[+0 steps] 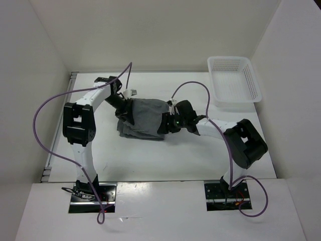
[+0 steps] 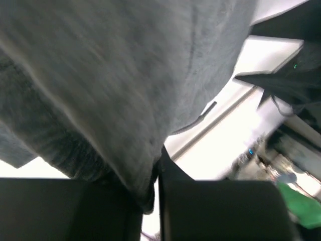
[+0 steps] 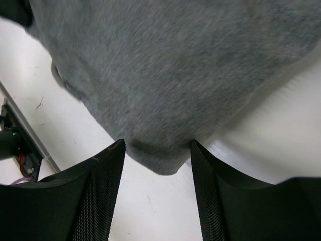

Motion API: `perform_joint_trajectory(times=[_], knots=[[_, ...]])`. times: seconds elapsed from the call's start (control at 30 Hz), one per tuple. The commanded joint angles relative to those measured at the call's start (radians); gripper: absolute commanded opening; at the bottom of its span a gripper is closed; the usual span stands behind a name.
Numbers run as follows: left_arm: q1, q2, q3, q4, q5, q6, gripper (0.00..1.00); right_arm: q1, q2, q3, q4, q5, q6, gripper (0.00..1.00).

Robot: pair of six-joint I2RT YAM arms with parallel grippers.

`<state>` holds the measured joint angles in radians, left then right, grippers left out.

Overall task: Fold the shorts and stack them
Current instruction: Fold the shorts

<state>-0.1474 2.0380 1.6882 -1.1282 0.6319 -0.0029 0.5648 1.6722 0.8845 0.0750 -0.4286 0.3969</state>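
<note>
Your left tool (image 2: 153,185) is pressed together on the shorts (image 1: 145,118). In the left wrist view its two dark fingers (image 2: 75,211) sit at 6 o'clock with a ridge of grey cloth squeezed into the narrow slit between them. The rest of the fabric climbs away toward 11 o'clock. A thin dark cord (image 2: 198,119) trails off the cloth's edge toward 3 o'clock.

Your right tool (image 3: 156,146) is spread. Its fingers (image 3: 100,196) stand apart at 6 o'clock in the right wrist view, and a rounded corner of the grey fabric hangs down between their tips. Whether either tip touches the cloth is hard to tell.

From above, the shorts lie bunched in a rough folded block near the middle of the counter (image 1: 150,158), a little toward 10 o'clock. The left tool meets them on their 9 o'clock side, and the right tool sits at their 4 o'clock edge. The lower layers stick out at the block's 7 o'clock corner.

A white perforated basket (image 1: 233,80) rests at the counter's 2 o'clock corner, well apart from the shorts. Purple cables (image 1: 37,125) loop off both arms.
</note>
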Motion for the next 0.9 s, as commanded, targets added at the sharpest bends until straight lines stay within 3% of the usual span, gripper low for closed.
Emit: perform_joint_trajectory(times=[0.0,0.2,0.3,0.33,0.43,0.47,0.5,0.57,0.7,0.87], knots=[[0.005,0.060,-0.039,-0.094,0.019,0.003,0.22,-0.003,0.017,-0.001,0.065,0.057,0.049,0.61],[0.014,0.097,-0.102,-0.003,-0.144,0.003,0.38,-0.003,0.017,0.024,0.049,0.076,0.028,0.62],[0.035,0.048,-0.084,-0.002,-0.144,0.003,0.54,-0.014,0.006,0.082,-0.015,0.123,-0.073,0.59],[0.035,0.033,-0.073,-0.002,-0.144,0.003,0.64,-0.023,0.006,0.112,-0.030,0.132,-0.082,0.57],[0.058,-0.022,-0.032,-0.002,-0.182,0.003,0.70,-0.054,-0.003,0.160,-0.072,0.158,-0.092,0.56],[0.069,-0.045,0.000,-0.002,-0.182,0.003,0.84,-0.066,-0.003,0.160,-0.072,0.159,-0.092,0.56],[0.069,-0.055,0.017,-0.002,-0.182,0.003,0.90,-0.066,0.010,0.172,-0.072,0.159,-0.092,0.63],[0.078,-0.068,0.065,0.007,-0.182,0.003,1.00,-0.075,0.039,0.185,-0.058,0.116,-0.092,0.67],[0.078,-0.056,0.088,0.086,-0.210,0.003,1.00,-0.075,0.098,0.209,-0.037,0.054,-0.030,0.73],[0.078,0.019,0.070,0.180,-0.196,0.003,1.00,-0.085,0.109,0.179,-0.021,0.079,0.052,0.73]])
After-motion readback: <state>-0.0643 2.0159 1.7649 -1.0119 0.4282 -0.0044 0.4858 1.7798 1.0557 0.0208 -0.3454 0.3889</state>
